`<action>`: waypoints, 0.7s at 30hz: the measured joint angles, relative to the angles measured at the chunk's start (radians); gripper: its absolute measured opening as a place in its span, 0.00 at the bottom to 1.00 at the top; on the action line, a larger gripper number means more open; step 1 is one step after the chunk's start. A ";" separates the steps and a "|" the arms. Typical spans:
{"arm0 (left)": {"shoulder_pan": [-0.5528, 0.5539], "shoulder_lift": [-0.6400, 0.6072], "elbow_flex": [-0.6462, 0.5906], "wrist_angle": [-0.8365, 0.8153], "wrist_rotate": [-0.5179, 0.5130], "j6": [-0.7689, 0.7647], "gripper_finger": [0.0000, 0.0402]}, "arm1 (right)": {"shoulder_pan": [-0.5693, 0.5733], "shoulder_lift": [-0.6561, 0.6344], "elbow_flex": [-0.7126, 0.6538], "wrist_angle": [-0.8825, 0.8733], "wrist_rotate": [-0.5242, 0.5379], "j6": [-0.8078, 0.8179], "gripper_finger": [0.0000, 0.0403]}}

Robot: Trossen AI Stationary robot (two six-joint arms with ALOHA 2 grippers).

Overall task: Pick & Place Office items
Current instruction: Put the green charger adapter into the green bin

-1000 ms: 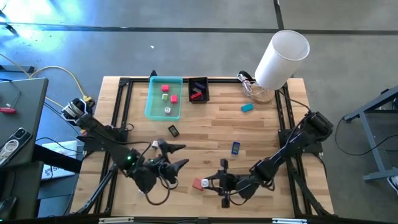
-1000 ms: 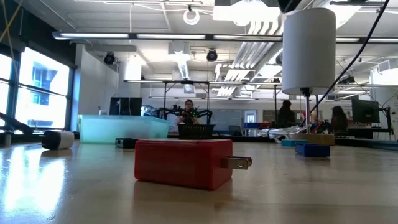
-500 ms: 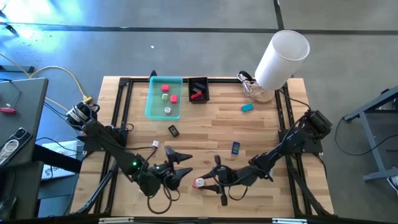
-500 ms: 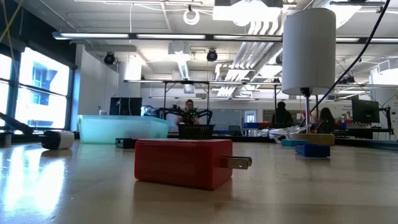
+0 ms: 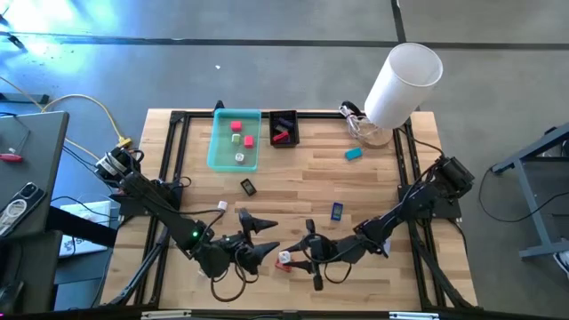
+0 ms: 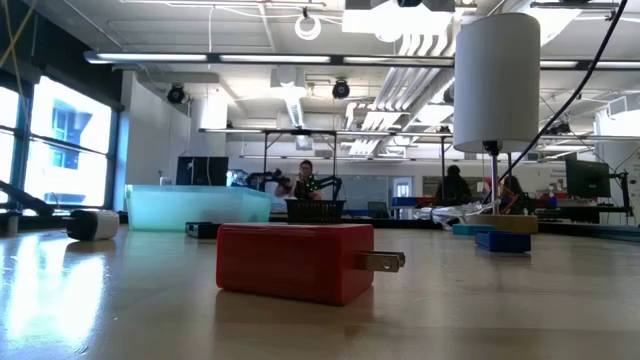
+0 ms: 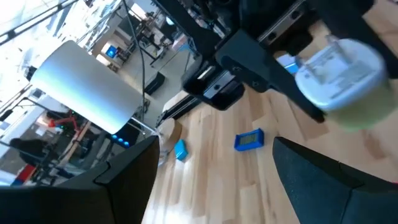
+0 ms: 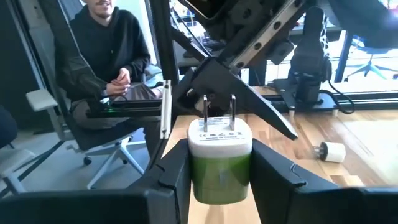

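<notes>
Charger [image 8: 219,158], green-white, label unreadable, clamped in right gripper [image 8: 219,167], left gripper [image 5: 258,238] spread apart.

A grey concrete floor [image 5: 267,62] surrounds the wooden table [image 5: 302,191], with a dark desk [image 5: 31,169] to its left. Beyond it, the room is a large open workshop with tall windows [image 6: 60,135], ceiling lamps [image 6: 308,25] and exposed ducts [image 6: 410,75]. A person [image 8: 102,68] in a dark hoodie sits on an office chair [image 8: 99,152].
</notes>
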 joint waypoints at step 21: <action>0.086 0.000 0.000 0.002 0.079 0.110 0.75 | 0.114 -0.173 0.002 -0.246 0.244 0.020 0.28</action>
